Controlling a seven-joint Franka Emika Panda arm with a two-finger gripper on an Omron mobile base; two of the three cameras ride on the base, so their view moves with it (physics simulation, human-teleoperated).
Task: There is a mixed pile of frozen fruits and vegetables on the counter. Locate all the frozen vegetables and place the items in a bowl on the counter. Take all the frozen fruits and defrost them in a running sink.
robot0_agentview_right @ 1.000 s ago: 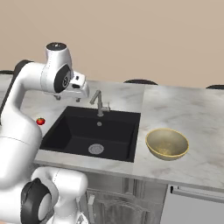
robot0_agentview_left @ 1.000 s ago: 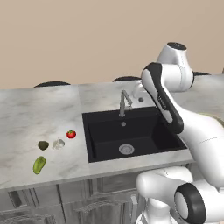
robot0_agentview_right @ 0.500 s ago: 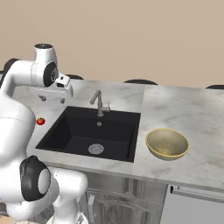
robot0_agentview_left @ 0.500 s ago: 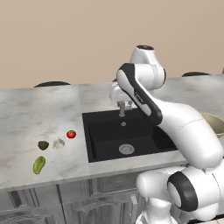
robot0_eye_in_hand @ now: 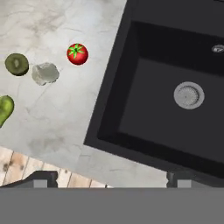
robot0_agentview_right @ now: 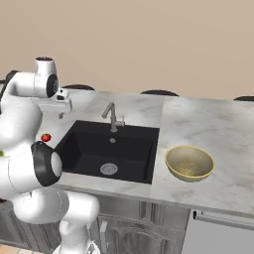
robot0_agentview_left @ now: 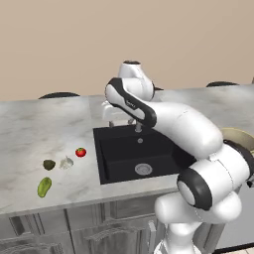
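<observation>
The mixed pile lies on the counter [robot0_agentview_left: 30, 134] left of the sink [robot0_agentview_left: 119, 163]. It holds a red tomato [robot0_agentview_left: 80, 152], a whitish garlic bulb [robot0_agentview_left: 66, 162], a dark olive lump [robot0_agentview_left: 48, 164] and a yellow-green oblong fruit [robot0_agentview_left: 44, 187]. My gripper [robot0_agentview_left: 110, 119] hangs open and empty high over the sink's left rear corner, apart from all of them. In the hand view the tomato [robot0_eye_in_hand: 77, 54], the bulb [robot0_eye_in_hand: 45, 73], the olive lump [robot0_eye_in_hand: 17, 64] and the oblong fruit [robot0_eye_in_hand: 4, 109] lie left of the black sink [robot0_eye_in_hand: 144, 105]. The tan bowl [robot0_agentview_right: 189, 162] stands right of the sink.
A grey angular faucet [robot0_agentview_right: 112, 115] rises behind the basin, just right of my hand [robot0_agentview_right: 60, 111]. The round silver drain [robot0_eye_in_hand: 189, 95] sits in the sink floor. Wooden floor [robot0_eye_in_hand: 17, 168] shows past the counter's front edge. Dark chair backs [robot0_agentview_right: 158, 92] line the far side.
The arm has swung left from above the faucet to the sink's left rear corner. The gripper has stayed open. The food and the bowl have not moved.
</observation>
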